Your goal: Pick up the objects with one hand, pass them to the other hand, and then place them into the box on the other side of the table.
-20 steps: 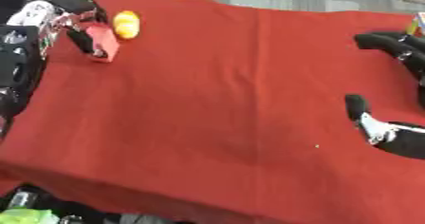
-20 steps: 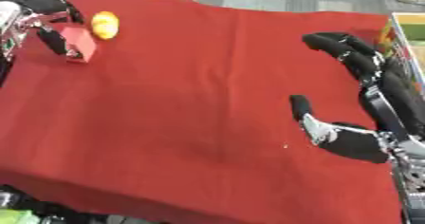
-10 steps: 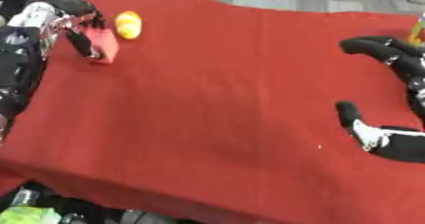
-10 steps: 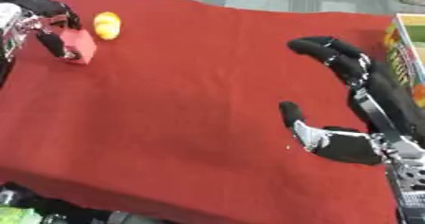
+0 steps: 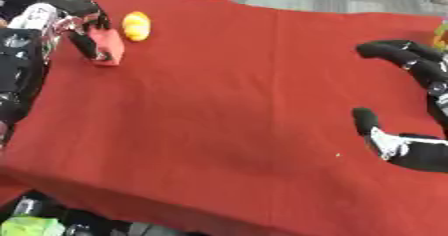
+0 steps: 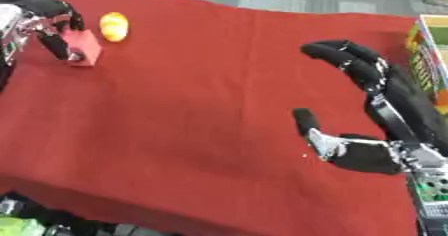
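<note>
Gripping the red block (image 5: pixel 108 47), the left robot hand (image 5: pixel 74 27) is curling its fingers round it at the far-left edge of the red surface (image 5: pixel 227 105), preparing a lift. A yellow object (image 5: pixel 136 26) is lying just beside. The right robot hand (image 6: pixel 367 110) is waiting open, apparently for the handover, near the box (image 6: pixel 429 55).

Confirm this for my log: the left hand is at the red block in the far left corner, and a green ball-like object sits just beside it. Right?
Nearly. The left hand is at the red block, but the rounded object beside it is yellow, not green, as the left eye view shows.
</note>
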Tool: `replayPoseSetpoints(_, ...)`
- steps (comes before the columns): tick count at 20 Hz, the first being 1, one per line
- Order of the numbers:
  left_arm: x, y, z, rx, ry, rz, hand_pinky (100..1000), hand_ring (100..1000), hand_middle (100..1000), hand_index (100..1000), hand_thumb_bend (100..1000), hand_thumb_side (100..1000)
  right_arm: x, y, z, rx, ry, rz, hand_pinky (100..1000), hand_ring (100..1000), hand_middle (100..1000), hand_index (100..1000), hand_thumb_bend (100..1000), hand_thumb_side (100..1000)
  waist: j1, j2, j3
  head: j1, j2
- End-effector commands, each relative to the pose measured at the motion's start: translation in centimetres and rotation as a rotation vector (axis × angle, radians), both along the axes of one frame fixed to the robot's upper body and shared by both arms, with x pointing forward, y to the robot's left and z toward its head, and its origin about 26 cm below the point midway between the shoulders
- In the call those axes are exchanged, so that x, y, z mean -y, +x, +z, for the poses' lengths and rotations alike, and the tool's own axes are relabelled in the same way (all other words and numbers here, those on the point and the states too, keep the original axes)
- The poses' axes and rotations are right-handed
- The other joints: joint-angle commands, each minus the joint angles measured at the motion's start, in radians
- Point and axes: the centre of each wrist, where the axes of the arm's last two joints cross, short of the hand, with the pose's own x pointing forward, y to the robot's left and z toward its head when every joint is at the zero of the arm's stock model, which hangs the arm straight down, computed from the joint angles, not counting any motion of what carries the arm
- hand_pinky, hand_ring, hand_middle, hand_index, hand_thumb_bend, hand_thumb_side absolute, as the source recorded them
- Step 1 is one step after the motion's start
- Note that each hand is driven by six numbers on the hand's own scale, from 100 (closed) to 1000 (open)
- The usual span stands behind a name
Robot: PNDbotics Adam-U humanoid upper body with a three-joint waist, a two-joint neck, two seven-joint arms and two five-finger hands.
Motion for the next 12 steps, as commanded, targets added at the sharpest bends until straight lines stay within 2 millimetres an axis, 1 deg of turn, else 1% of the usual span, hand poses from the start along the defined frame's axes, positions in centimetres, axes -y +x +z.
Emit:
replayPoseSetpoints(1,-0.5,-0.5,2.9,0.093,-0.014,-0.025,730,524,490,597,395,258,0.1,0.0,0.6,0.022,-0.006,0.008,830,799,804,918,192,580,0.004,-0.006,0.003,0.002,0.001)
replayPoseSetpoints(5,0.3,-1.1,5.0,0.158,-0.076,-0.116,734,522,485,586,387,266,0.0,0.1,0.7,0.026,-0.016,0.013,830,799,804,918,197,575,0.005,-0.009,0.006,-0.004,0.001)
replayPoseSetpoints(8,1.3,-1.8,6.4,0.207,-0.163,-0.211,736,520,480,574,381,275,-0.1,0.2,0.9,0.037,-0.025,0.018,831,800,805,919,204,569,0.007,-0.012,0.009,-0.009,0.001)
replayPoseSetpoints(10,2.3,-2.3,6.9,0.237,-0.244,-0.284,736,516,471,559,374,282,-0.3,0.2,1.2,0.054,-0.034,0.025,832,800,806,920,217,563,0.008,-0.013,0.012,-0.012,0.001)
replayPoseSetpoints(12,3.5,-2.6,7.0,0.255,-0.339,-0.355,736,515,468,550,369,289,-0.6,0.2,1.6,0.073,-0.045,0.036,832,799,807,921,229,558,0.008,-0.015,0.014,-0.016,0.001)
